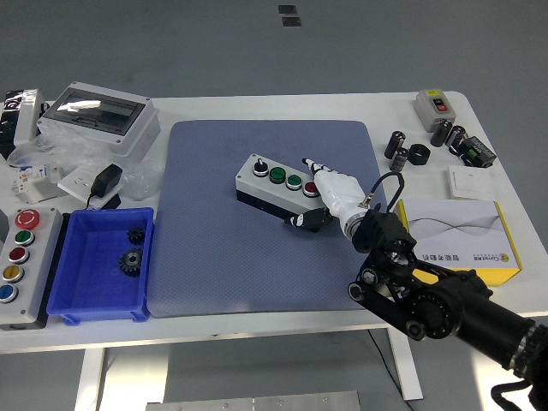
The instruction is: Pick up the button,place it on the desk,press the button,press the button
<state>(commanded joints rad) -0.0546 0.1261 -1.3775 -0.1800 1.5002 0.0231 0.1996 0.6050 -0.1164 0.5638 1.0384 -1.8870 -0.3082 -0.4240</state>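
Fingers: one white fingertip (pixel 308 163) of the right hand (pixel 330 193) reaches out to the box's right end, at the red button (pixel 312 189); the thumb is on the near side and the fingers on the far side, gripping that end.
Button box (pixel 278 182): flat on the blue mat (pixel 257 248), mid-table, buttons up, so it looks already placed for pressing.
Table (pixel 377 107): a blue bin (pixel 81 295) sits near left.
Left hand: unseen.

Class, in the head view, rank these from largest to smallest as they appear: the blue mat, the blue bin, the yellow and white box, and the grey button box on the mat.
1. Blue mat
2. Yellow and white box and blue bin: too alike to rank.
3. Grey button box, which the right hand is touching.
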